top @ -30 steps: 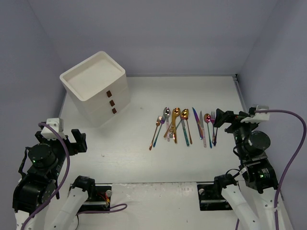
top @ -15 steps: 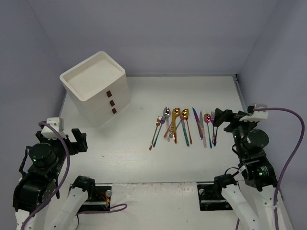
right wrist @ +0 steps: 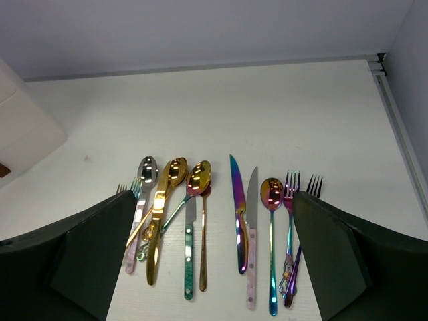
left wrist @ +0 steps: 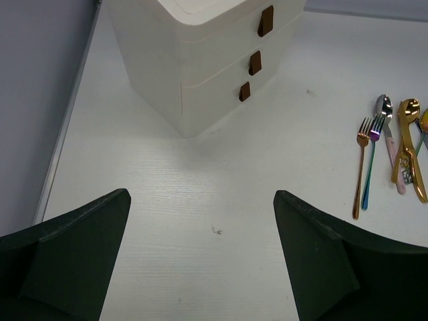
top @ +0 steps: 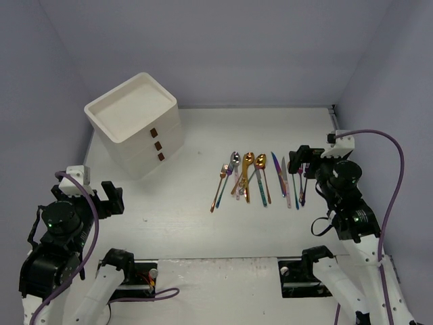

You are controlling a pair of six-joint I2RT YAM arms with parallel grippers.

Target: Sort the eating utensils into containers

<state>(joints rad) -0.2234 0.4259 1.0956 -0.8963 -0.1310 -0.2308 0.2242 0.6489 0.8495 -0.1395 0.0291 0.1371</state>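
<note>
The eating utensils (top: 260,177) are lying in a loose row on the right half of the white worktop (top: 196,230), handles pointing toward the near edge. The right pincer (top: 302,161) is hovering over the far right end of that row, its fingers spread wide with nothing between them. In its wrist view a gold spoon (right wrist: 164,214), a blue-purple knife (right wrist: 238,214) and two forks (right wrist: 289,200) are showing between the fingers. Some handles at the left of the row seem to be crossing, though the overhead view is too small to be sure. The white cabinet (top: 135,122) is standing at the far left, well apart from the cutlery. Its three drawers (top: 169,145) are sitting flush, each with a brown handle (top: 157,145). The left pincer (left wrist: 200,267) is hanging released and empty near the left edge, facing the cabinet.
</note>
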